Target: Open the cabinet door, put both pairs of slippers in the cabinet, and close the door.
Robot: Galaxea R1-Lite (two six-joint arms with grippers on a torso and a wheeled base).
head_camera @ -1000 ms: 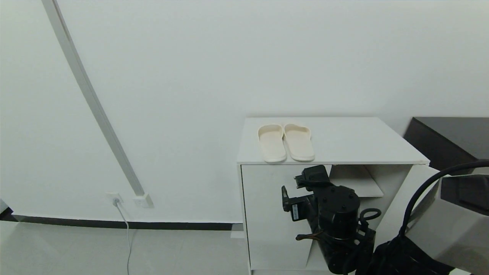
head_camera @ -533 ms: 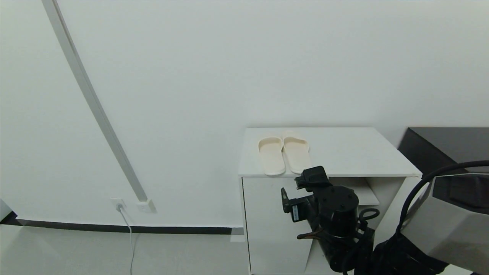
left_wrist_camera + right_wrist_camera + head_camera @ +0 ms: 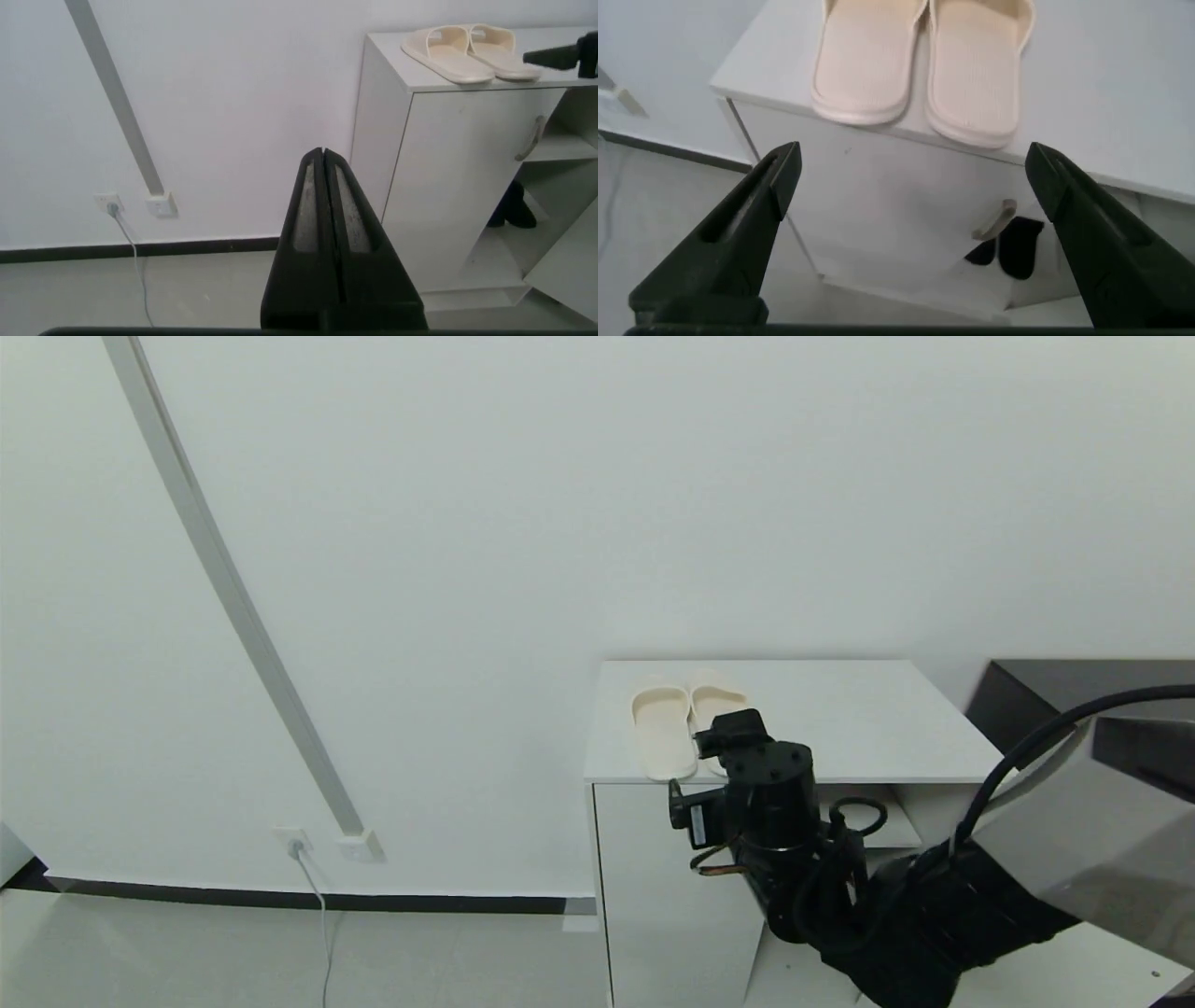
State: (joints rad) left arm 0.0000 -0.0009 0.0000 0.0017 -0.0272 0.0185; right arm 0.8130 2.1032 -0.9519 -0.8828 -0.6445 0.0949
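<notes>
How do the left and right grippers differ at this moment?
The left gripper is shut; the right gripper is wide open. The left one points beside the cabinet; the right one faces the cream slippers on its top. Both are black and hold nothing.

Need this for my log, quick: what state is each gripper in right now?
Left gripper: shut, holding nothing.
Right gripper: open, empty, facing the cream slippers on the cabinet top.

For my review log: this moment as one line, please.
cabinet open | cream slippers on top | dark pair inside | right gripper open at cream slippers | left gripper shut
</notes>
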